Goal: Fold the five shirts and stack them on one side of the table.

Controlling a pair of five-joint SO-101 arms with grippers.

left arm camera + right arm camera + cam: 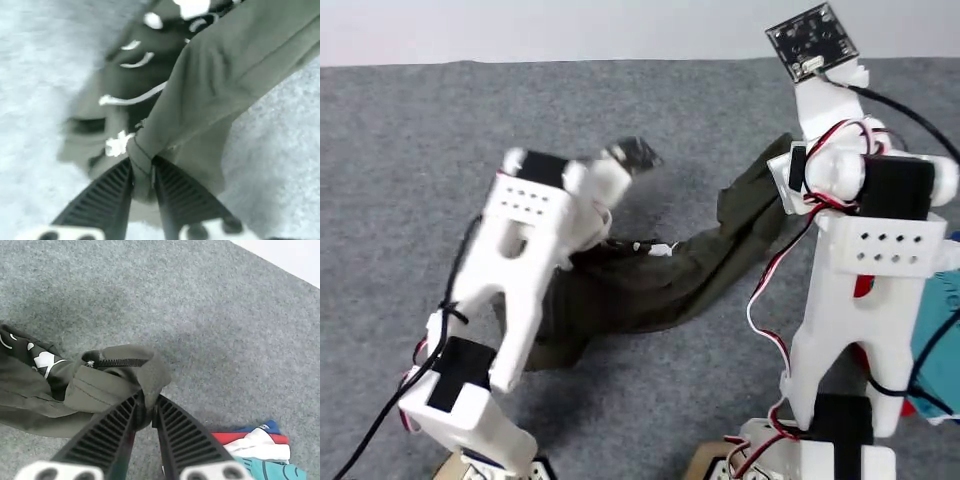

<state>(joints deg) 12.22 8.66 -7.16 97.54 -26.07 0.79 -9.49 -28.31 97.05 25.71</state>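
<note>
Left claw (142, 167) is clenched on a bunched fold of the olive shirt (225, 75), and the right claw (147, 402) pinches another edge of it. The cloth between them sags limp onto the grey mat (240, 315). Soft, light and floppy, it likely handles best held at seams or corners, pulled taut. Folded shirts (255, 445) lie just beside the right claw

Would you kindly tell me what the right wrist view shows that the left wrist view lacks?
Right wrist view, not left: the right gripper shut on the olive shirt beside its zipper, and a pile of colourful shirts. Left wrist view, not right: the left gripper shut on a fold of that shirt. Both: the olive shirt, its white print, the grey mat.
</note>
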